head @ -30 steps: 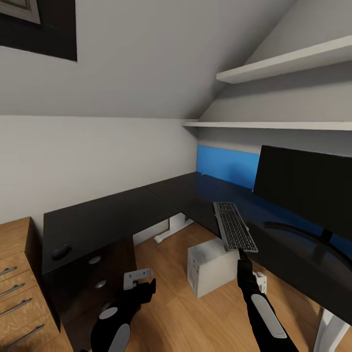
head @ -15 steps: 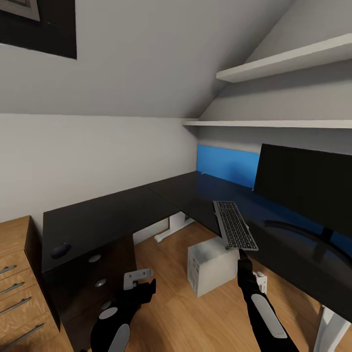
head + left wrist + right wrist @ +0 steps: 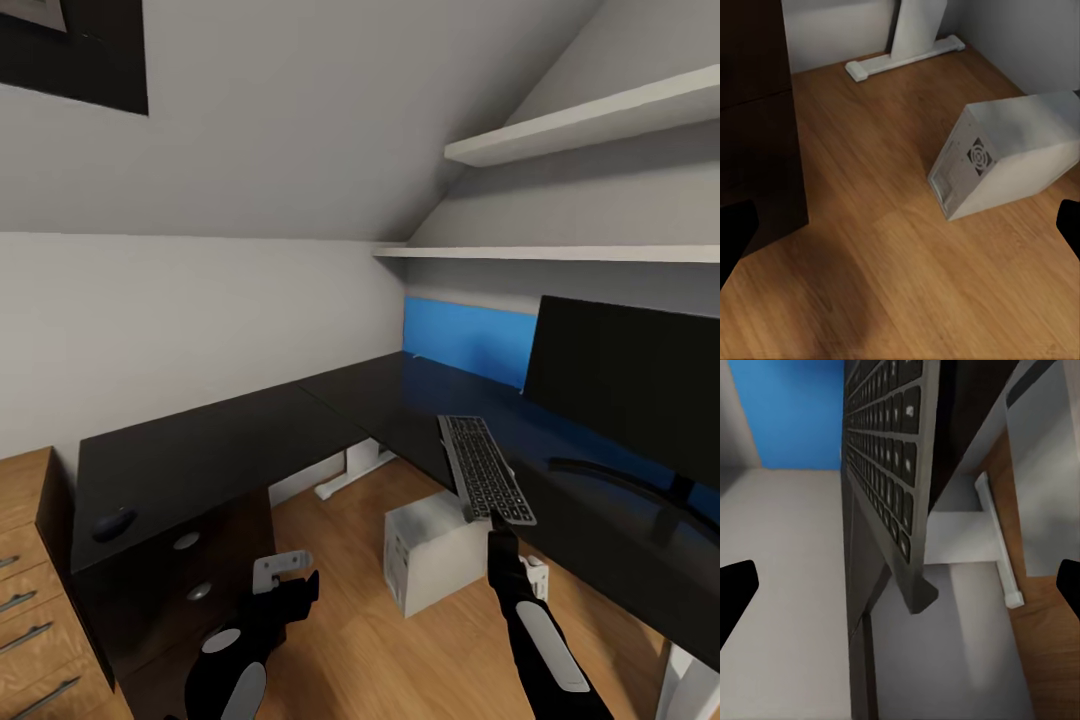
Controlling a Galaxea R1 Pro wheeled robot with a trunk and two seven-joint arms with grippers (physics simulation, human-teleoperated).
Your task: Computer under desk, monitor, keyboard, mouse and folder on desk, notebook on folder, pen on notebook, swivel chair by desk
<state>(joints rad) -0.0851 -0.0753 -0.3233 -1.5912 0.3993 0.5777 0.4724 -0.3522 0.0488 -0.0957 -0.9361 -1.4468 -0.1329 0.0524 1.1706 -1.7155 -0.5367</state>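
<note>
A long L-shaped desk (image 3: 250,430) with a black top and a bright blue back panel (image 3: 465,338) filled the corner of the bedroom under a sloped ceiling. The keyboard (image 3: 484,468) lay on the desk near its front edge, one end jutting slightly past it, just beside the wide black monitor (image 3: 625,380) that stood on the desk's right wing. The mouse (image 3: 113,523) rested well apart from them, at the far left end of the desk above the drawers with silver knobs. The white computer (image 3: 435,545) sat on the wood floor below the desk. The right gripper (image 3: 497,522) hovered at the keyboard's near end, its fingers spread wide, nothing between them. The left gripper (image 3: 290,580) hung low over the floor in front of the drawers, its fingers likewise apart and holding nothing.
</note>
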